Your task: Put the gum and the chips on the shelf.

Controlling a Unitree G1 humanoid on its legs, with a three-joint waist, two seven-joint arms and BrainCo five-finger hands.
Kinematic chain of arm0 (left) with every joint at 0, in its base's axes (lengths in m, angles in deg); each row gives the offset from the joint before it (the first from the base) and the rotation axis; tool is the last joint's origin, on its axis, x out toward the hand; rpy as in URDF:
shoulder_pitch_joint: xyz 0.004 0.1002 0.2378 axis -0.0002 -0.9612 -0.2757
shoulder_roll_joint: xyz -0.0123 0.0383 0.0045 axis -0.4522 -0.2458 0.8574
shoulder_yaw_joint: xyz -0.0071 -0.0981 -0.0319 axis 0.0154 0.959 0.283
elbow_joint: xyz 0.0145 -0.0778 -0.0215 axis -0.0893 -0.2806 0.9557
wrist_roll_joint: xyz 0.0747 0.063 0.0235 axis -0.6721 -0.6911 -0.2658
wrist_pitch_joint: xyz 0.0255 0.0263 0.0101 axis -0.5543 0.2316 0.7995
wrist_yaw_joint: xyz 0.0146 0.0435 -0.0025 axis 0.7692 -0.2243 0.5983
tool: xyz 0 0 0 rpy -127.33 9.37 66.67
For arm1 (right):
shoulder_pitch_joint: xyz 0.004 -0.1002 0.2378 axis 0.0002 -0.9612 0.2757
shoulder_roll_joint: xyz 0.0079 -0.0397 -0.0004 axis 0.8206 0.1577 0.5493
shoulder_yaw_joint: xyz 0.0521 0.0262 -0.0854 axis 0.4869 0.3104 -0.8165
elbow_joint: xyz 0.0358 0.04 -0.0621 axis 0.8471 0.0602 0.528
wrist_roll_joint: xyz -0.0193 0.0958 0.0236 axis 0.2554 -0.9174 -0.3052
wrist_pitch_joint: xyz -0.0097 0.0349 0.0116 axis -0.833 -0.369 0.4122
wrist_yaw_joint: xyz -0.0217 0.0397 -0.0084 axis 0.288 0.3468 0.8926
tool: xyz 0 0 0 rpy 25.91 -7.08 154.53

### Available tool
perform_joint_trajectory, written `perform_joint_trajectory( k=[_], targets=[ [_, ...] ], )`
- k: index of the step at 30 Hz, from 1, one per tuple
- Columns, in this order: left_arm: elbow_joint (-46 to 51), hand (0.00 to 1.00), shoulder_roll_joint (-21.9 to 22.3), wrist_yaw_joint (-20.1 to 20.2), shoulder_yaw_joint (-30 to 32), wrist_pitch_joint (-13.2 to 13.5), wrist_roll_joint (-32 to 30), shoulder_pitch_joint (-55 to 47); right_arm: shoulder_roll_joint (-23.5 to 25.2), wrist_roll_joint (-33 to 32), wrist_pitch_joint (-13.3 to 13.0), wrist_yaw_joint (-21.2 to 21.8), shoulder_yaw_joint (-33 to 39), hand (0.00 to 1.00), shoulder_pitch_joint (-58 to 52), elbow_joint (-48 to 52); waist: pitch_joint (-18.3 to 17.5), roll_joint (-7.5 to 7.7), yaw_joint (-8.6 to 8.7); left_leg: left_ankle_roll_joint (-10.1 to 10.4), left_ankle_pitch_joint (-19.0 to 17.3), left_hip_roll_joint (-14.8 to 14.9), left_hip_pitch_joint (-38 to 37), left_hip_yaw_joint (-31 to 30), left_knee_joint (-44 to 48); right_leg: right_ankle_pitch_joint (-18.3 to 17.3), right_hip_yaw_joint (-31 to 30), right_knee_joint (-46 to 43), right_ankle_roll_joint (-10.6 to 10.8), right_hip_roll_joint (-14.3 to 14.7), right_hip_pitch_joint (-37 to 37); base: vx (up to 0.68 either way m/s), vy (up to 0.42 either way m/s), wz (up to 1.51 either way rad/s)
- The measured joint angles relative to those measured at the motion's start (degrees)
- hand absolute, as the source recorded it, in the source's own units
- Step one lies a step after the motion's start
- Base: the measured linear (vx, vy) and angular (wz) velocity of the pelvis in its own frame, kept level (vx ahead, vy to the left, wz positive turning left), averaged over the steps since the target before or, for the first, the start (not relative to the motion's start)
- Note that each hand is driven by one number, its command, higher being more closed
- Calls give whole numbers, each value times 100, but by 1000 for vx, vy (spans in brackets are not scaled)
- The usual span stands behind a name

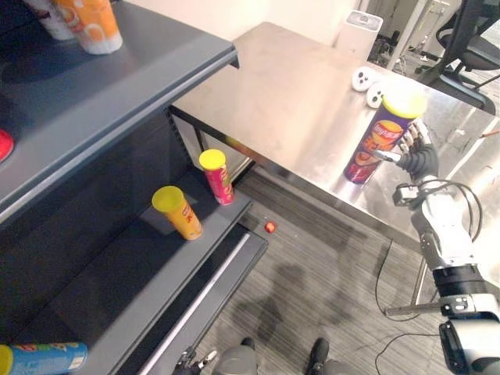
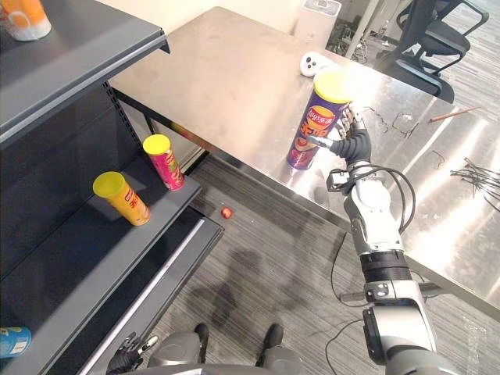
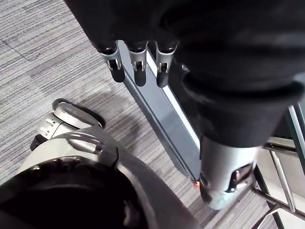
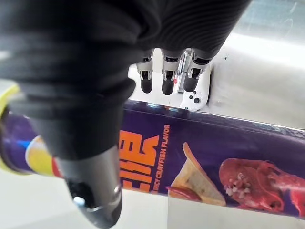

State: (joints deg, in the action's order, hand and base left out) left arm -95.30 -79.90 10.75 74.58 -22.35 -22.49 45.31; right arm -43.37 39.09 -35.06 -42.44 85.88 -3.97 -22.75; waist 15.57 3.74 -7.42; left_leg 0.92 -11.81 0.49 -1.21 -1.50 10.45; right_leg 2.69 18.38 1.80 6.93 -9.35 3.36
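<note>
As lidded chips can stands on table (upright) | right robot hand spread around it | left robot hand relaxed

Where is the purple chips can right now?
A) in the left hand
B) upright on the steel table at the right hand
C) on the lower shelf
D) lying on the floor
B: the purple chips can stands upright on the steel table, between the thumb and straight fingers of the right hand.
</note>
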Motion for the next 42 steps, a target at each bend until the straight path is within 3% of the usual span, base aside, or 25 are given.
perform_joint_trajectory(
  k=[4, 5, 10, 19, 32, 37, 42],
  targets=[
    [7, 0, 0, 1, -48, 33, 1, 0, -56, -4, 8, 0, -2, 0, 182, -330, 41, 0, -73, 7, 26, -12, 17, -73, -2, 0, 60, -8, 0, -10, 15, -9, -7, 8],
    [8, 0, -16, 1, -47, 33, 2, 0, -56, -6, 17, 4, -15, 100, 208, -335, 52, -5, -78, 6, 27, -7, 16, -83, 1, -1, 60, -20, -1, -9, 24, -11, -3, 11],
    [118, 0, -21, 1, -48, 32, 13, -6, -62, -7, 20, 37, -135, 100, 630, -333, 209, -18, -93, 6, 27, 20, 34, -112, 81, -33, 45, -198, -39, -12, -15, -43, -2, 4],
    [165, 0, -30, -4, -52, 32, 13, -10, -62, 0, -10, 77, -281, 100, 677, -294, 245, 3, -209, 23, 36, 24, 155, -226, 175, -63, 27, -209, -79, 0, -38, -29, -7, 6],
    [208, 0, -81, -25, -154, 31, 8, -16, -28, 3, -24, 183, -473, 100, 697, -46, 244, 17, -240, 42, 63, 59, 213, -105, 171, -61, -146, -269, -81, 25, -191, -7, 0, -4],
    [211, 0, -85, -30, -157, 30, -2, -17, 22, 3, -221, -5, -447, 100, 498, 616, 239, 25, -204, 43, 62, 66, 200, -55, 166, -60, -230, -281, -81, 32, -222, -9, 2, -7],
    [211, 0, -108, -34, -148, 30, -3, -26, 403, -74, -376, -40, -408, 100, 108, 1576, 164, 135, -177, 47, 59, 101, 190, 80, 135, -58, -372, -279, -84, 72, -302, -7, -8, -13]
  ],
)
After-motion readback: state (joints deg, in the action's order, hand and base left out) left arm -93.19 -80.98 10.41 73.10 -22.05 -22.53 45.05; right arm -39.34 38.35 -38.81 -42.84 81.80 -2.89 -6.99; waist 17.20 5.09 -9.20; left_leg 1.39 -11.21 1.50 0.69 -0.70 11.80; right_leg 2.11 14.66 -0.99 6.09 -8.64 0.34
